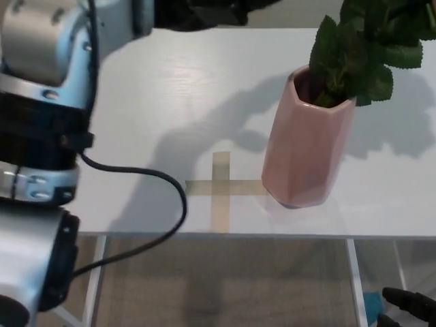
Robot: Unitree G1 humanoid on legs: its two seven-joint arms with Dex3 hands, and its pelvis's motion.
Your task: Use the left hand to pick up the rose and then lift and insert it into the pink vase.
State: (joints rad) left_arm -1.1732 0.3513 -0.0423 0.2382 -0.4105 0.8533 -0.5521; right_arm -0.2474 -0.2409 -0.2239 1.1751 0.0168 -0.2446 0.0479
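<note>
One white tabletop [170, 88] fills most of the head view, marked with a cross of tan tape [221, 189] just left of the pink vase [304, 146]. The rose [357, 48] stands in the vase, its green leaves spilling over the rim. Beyond the near edge lies grey floor [272, 279]. The left robot hand [204, 10] shows only as a dark shape at the top edge, clear of the vase; its fingers cannot be told. The right robot hand [409, 306] barely shows, bottom right.
</note>
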